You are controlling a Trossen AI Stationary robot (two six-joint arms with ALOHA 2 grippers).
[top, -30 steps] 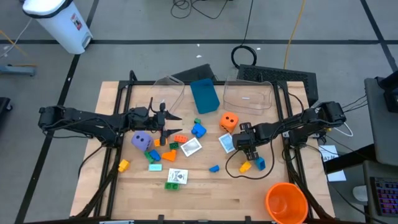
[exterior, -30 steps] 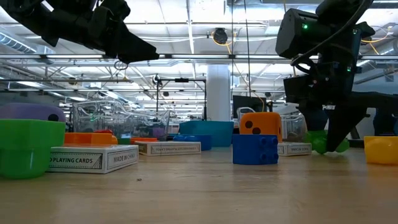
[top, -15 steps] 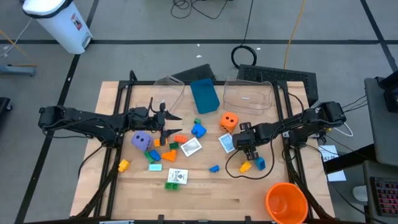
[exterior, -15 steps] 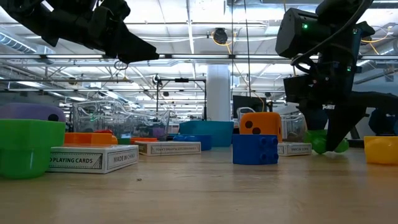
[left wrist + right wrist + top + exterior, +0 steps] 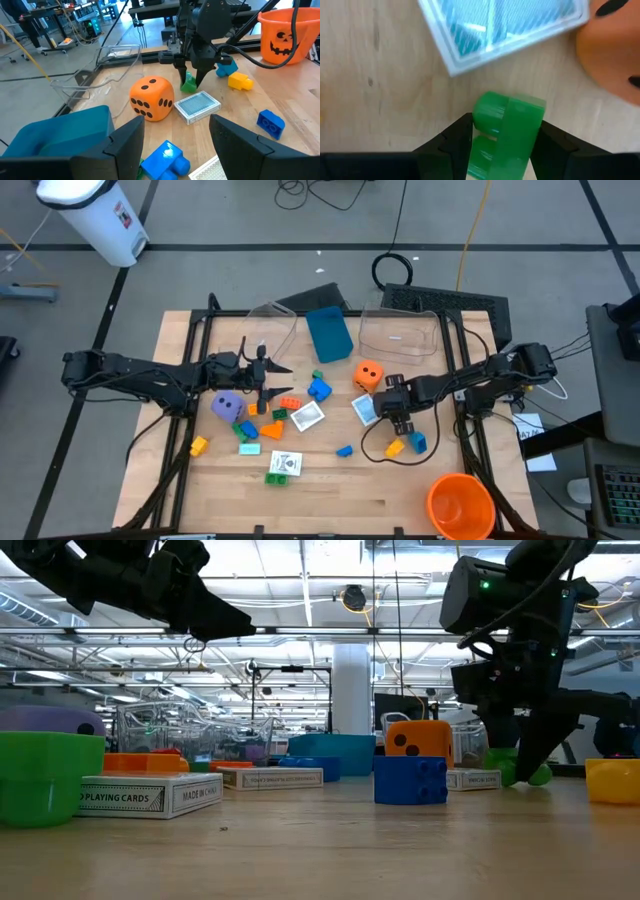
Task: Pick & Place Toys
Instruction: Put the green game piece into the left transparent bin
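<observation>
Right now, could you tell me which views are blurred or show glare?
Right wrist view: the green brick between the right gripper's fingers and the card box look soft. Low view: ceiling lights glare; the near green cup is blurry. High view: even.

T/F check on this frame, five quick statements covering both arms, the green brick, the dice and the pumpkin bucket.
1. The right gripper has its jaws closed on a green brick. True.
2. The orange die sits inside the clear tub. False: it rests on the table, beside a blue-patterned card.
3. The left gripper holds the purple die. False: its jaws are open and empty, above the table.
4. The orange pumpkin bucket stands at the table's corner near the right arm. True.
5. The green brick lies inside the blue box. False: it is between the right jaws, next to the card.
</observation>
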